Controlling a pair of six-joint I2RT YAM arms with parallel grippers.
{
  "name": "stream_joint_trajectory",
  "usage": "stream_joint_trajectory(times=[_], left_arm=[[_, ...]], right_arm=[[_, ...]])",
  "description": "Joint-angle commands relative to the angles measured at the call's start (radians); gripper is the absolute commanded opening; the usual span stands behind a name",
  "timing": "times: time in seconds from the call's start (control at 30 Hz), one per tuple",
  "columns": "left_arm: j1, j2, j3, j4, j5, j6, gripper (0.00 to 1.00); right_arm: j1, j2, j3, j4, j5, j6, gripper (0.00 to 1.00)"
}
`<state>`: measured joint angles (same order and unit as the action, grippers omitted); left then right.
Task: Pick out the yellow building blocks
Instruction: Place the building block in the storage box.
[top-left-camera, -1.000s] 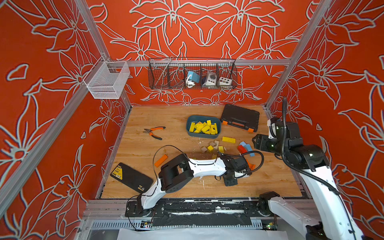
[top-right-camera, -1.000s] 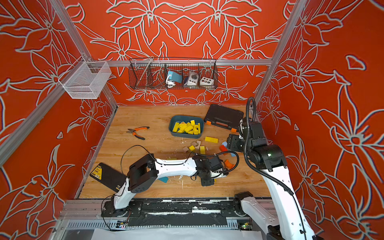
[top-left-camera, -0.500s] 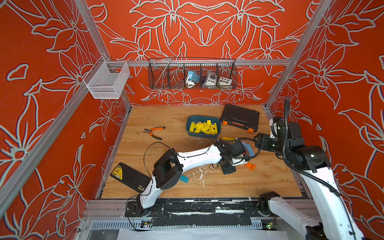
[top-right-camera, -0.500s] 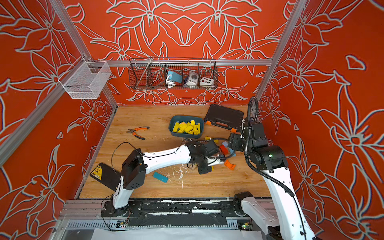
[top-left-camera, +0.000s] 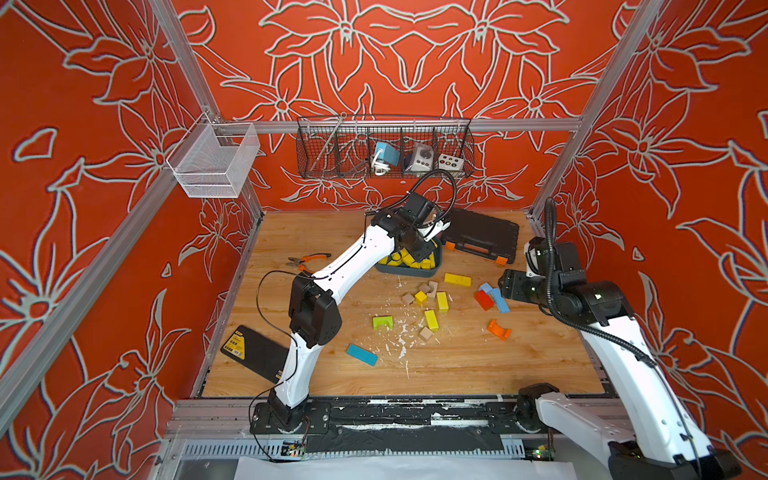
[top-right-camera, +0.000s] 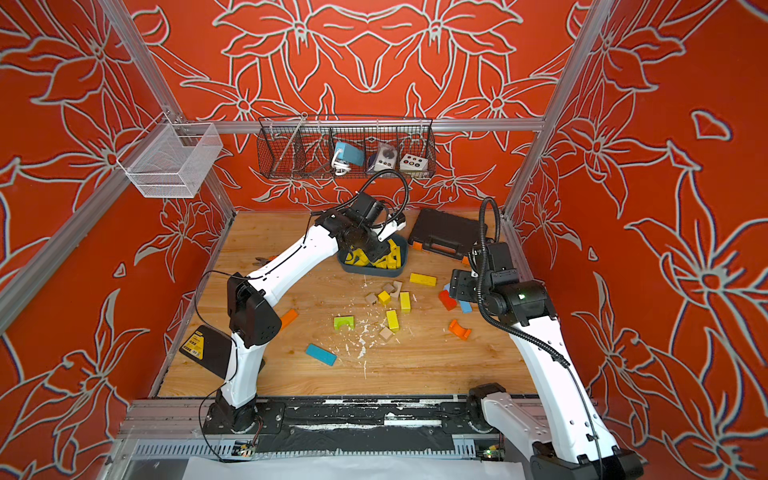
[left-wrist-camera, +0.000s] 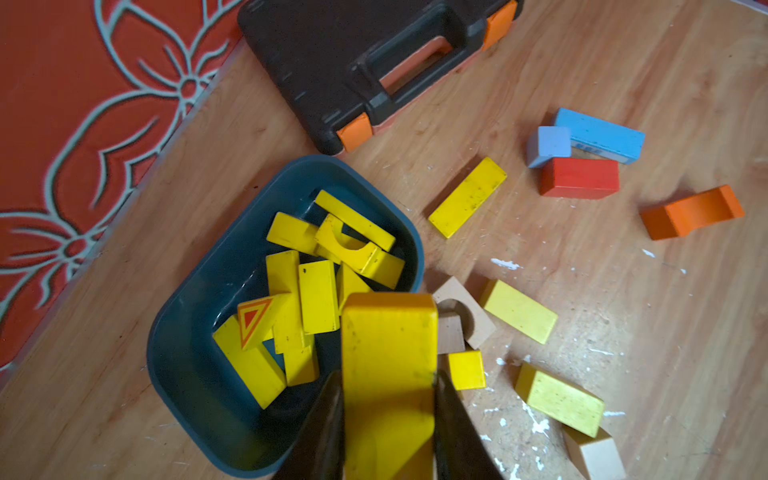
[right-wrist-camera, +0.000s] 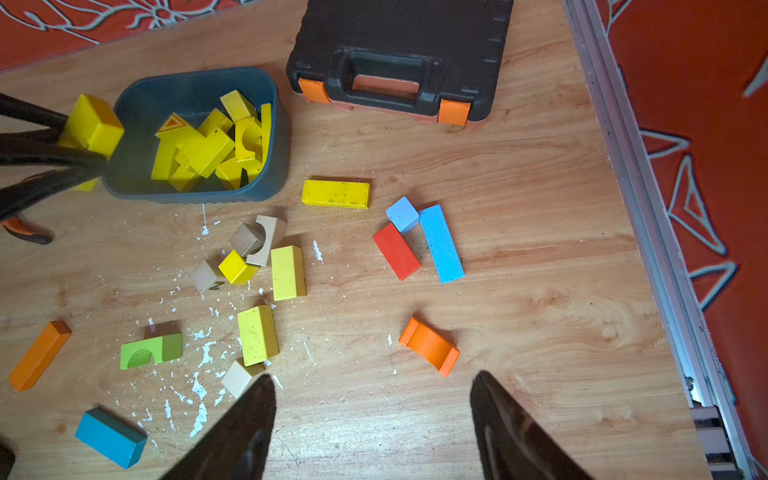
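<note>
My left gripper (left-wrist-camera: 388, 376) is shut on a yellow building block (left-wrist-camera: 388, 365) and holds it over the dark blue bin (left-wrist-camera: 187, 374). Both top views show it there (top-left-camera: 424, 249) (top-right-camera: 380, 249). Several yellow building blocks (left-wrist-camera: 318, 301) lie in the bin, among them an arch and a red-edged triangle. More yellow ones lie on the table: a bar (top-left-camera: 457, 279), a cube (top-left-camera: 421, 296) and two short blocks (top-left-camera: 442, 301) (top-left-camera: 431, 319). My right gripper (right-wrist-camera: 374, 386) hangs open and empty at the right (top-left-camera: 509, 286), above bare wood.
A black tool case (top-left-camera: 482, 237) lies to the right of the bin and pliers (top-left-camera: 309, 259) to its left. Red (top-left-camera: 483, 299), light blue, orange (top-left-camera: 498, 329), lime-green (top-left-camera: 382, 322), teal (top-left-camera: 362, 354) and tan blocks are scattered about. A black-and-yellow flat case (top-left-camera: 253, 351) lies front left.
My left arm has risen from the near middle of the table and swung back to the bin, still shut. The right arm has barely moved.
</note>
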<state>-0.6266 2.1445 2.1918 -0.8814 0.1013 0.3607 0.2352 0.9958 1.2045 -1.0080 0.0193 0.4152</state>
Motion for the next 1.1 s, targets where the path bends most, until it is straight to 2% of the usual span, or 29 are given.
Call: stream_joint_trajectory(times=[0.0, 0.3, 0.53, 0.93, 1.07], left_arm=[[0.024, 0.072, 0.028, -0.006, -0.001, 0.024, 0.23], [0.133, 0.174, 0.055, 0.050, 0.001, 0.025, 0.23], [0.160, 0.224, 0.038, 0.082, -0.038, 0.067, 0.23], [0.204, 0.189, -0.092, 0.119, -0.038, 0.086, 0.28], [0.215, 0.179, -0.107, 0.117, -0.045, 0.092, 0.35]], right_arm=[[-0.005, 0.029, -0.006, 0.034, -0.021, -0.025, 0.76], [-0.005, 0.202, -0.046, 0.140, -0.080, -0.068, 0.77], [-0.005, 0.396, -0.030, 0.256, -0.110, -0.090, 0.78], [-0.005, 0.728, 0.141, 0.338, -0.138, -0.141, 0.77], [-0.005, 0.810, 0.158, 0.394, -0.148, -0.127, 0.76]])
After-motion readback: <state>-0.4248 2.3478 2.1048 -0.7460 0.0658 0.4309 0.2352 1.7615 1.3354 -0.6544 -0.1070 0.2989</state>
